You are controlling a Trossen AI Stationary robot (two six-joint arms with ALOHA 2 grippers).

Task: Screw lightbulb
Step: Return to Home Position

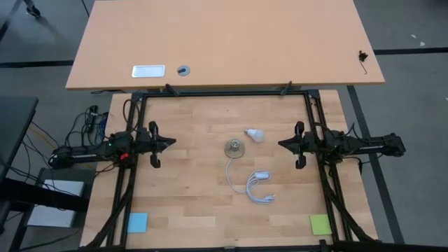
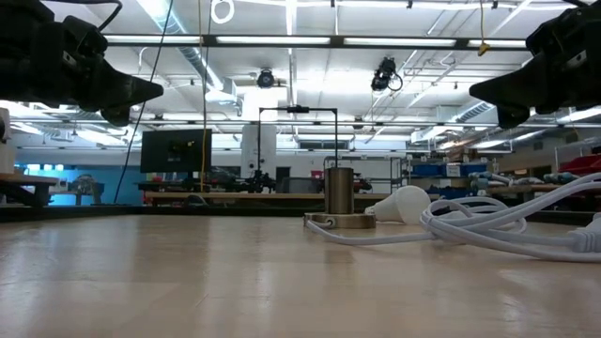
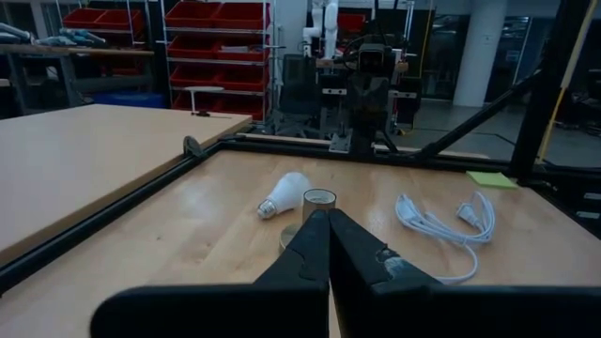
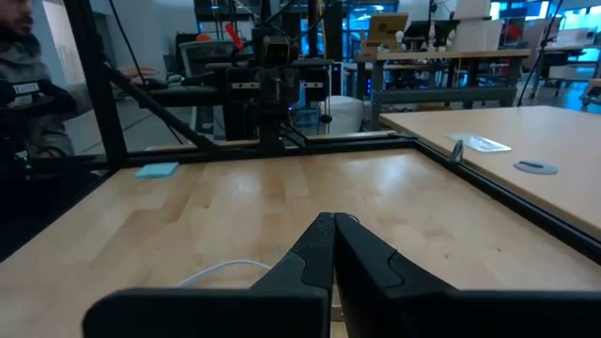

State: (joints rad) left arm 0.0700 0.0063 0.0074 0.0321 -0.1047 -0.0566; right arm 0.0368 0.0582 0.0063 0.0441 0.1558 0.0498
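High view showed one lightbulb (image 1: pixel 255 134) lying on the surface (image 1: pixel 196 203), between the left gripper (image 1: pixel 173 143) and the right gripper (image 1: pixel 281 144), nearer the right one. One socket (image 1: pixel 234 147) stood just beside it, towards the left gripper. One coiled cord (image 1: pixel 256 186) lay near. Both grippers had their fingers pressed together, holding nothing.

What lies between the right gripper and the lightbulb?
Nothing but bare table: the high view shows the right gripper and the lightbulb with only wood between them.

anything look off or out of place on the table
The lightbulb lies on its side beside the socket, not in it. Nothing looks spilled or broken. Left gripper and right gripper hang shut at the sides.
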